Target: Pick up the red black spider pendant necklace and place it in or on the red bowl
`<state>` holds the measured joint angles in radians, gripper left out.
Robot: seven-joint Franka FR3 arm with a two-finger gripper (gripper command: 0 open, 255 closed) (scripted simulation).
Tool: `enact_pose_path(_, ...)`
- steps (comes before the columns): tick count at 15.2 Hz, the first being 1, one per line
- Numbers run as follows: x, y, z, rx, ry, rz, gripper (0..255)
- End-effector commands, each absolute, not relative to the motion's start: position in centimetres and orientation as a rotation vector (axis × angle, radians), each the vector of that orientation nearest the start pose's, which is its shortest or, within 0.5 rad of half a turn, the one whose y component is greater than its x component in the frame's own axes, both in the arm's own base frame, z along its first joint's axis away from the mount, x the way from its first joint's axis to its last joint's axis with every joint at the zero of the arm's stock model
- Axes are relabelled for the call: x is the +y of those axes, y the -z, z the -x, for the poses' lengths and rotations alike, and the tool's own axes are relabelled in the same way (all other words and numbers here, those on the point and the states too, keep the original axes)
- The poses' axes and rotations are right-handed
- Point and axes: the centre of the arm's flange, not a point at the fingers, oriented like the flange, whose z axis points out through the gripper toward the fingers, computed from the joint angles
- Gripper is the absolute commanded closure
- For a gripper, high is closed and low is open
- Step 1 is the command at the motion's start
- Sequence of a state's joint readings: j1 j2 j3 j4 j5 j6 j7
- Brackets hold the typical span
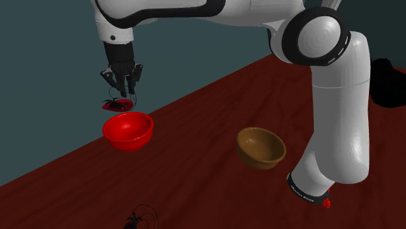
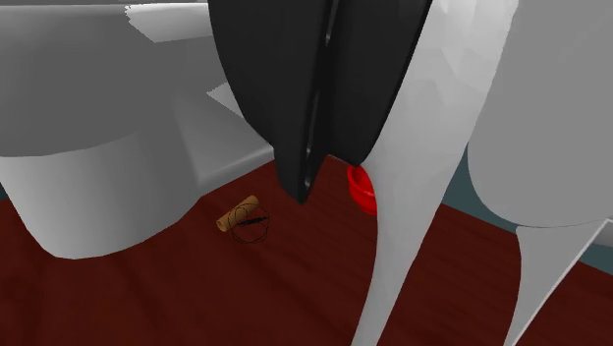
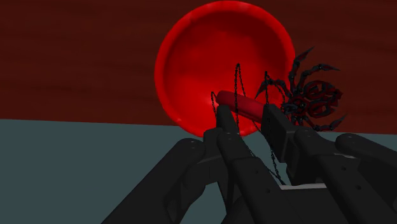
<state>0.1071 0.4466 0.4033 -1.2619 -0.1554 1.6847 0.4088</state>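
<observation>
- pincer (image 1: 125, 93) is pinching the spider necklace (image 1: 118, 104), which hangs just above the red bowl (image 1: 128, 131)
- brown bowl (image 1: 261, 148) sits well apart on the dark red table (image 1: 195, 162)
- another dark necklace (image 1: 140, 218) lies near the shoulder view's bottom edge
- the arm (image 2: 550, 118) hides most of the red bowl in the second exterior view

Table (image 1: 208, 123): dark red, wood-grained.
Brown bowl (image 1: 260, 148): set upright on the table.
Black necklace (image 1: 140, 218): laid near the shoulder view's lower edge.
Wall (image 1: 52, 78): grey-teal.
</observation>
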Motion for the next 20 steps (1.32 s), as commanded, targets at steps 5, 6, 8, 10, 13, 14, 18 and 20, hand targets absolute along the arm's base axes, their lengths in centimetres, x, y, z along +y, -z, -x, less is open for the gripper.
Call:
enact_pose_path(5,26.9,-48.8,-62.8,-0.128,0.004,3.12,255)
enact_pose_path(6,26.9,-48.3,-62.8,-0.128,0.004,3.12,255)
enact_pose_path(8,26.9,-47.2,-62.8,-0.128,0.004,3.12,255)
enact_pose_path(10,26.9,-46.2,-62.8,-0.128,0.004,3.12,255)
enact_pose_path(13,26.9,-44.8,-62.8,-0.128,0.004,3.12,255)
enact_pose_path(14,26.9,-44.8,-62.8,-0.128,0.004,3.12,255)
enact_pose_path(18,26.9,-44.8,-62.8,-0.128,0.004,3.12,255)
enact_pose_path(20,26.9,-44.8,-62.8,-0.128,0.004,3.12,255)
